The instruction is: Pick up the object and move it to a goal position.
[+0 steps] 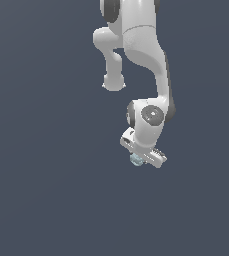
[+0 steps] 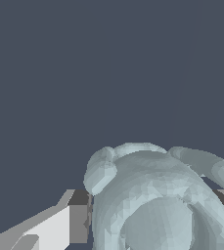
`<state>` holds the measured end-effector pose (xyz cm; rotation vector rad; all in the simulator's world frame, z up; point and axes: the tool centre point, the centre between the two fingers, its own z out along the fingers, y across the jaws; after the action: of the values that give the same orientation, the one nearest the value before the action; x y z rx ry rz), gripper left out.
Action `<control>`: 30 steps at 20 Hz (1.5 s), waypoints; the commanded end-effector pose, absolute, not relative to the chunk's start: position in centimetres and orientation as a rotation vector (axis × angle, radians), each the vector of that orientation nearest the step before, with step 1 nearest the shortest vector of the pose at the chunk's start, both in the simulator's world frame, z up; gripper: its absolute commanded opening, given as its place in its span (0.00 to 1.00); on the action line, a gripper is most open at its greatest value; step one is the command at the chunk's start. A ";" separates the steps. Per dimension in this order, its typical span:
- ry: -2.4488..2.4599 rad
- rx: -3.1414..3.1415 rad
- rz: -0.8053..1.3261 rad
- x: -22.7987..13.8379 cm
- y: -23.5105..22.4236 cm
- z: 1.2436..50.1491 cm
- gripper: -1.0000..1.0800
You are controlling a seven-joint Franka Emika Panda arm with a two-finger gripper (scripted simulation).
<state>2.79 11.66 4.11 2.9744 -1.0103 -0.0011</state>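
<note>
The object (image 1: pixel 136 159) is a small pale blue-grey lumpy item peeking out under the white arm's hand in the exterior view. In the wrist view the object (image 2: pixel 157 200) fills the space between the two fingers (image 2: pixel 78 217), with bumps and a ring-like rim showing. My gripper (image 1: pixel 138 159) is shut on the object; both dark finger pads press its sides. The arm's hand hides most of the object in the exterior view.
The white arm (image 1: pixel 141 55) reaches down from the top of the exterior view. A plain dark grey-blue surface (image 1: pixel 46 190) lies all around. No goal marker shows in either view.
</note>
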 end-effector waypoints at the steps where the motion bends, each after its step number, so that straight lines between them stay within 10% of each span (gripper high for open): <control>1: -1.011 2.975 0.000 2.8 11.5 4.5 0.00; 30: -1.012 2.975 -0.001 2.1 1.8 31.3 0.00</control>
<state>2.15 2.42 29.52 2.9755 -1.0127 0.0003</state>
